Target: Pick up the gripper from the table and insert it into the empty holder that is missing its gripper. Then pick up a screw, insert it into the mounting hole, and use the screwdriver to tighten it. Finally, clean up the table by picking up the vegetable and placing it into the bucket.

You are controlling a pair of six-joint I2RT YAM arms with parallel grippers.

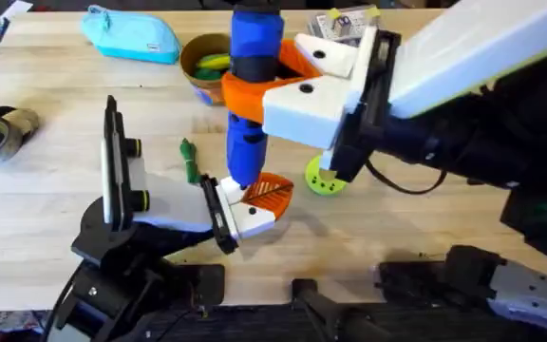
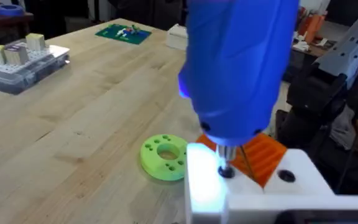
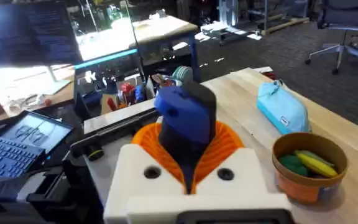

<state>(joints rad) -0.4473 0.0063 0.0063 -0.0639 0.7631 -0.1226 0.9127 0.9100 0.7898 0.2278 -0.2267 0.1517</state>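
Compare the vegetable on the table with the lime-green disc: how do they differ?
The vegetable is slender and dark green; the lime-green disc is round, flat and pierced with holes. The vegetable lies left of the blue screwdriver, the disc right of it. Both rest loose on the wooden table, untouched.

The table under me is pale wood, smooth with visible grain. My right gripper is matt white plastic with ribbed orange pads, clamped on the screwdriver, whose blue plastic shell has a slight sheen (its thin bit looks like bare metal). The holder is smooth white plastic. The lime-green disc looks matt plastic, the turquoise pouch cloth.
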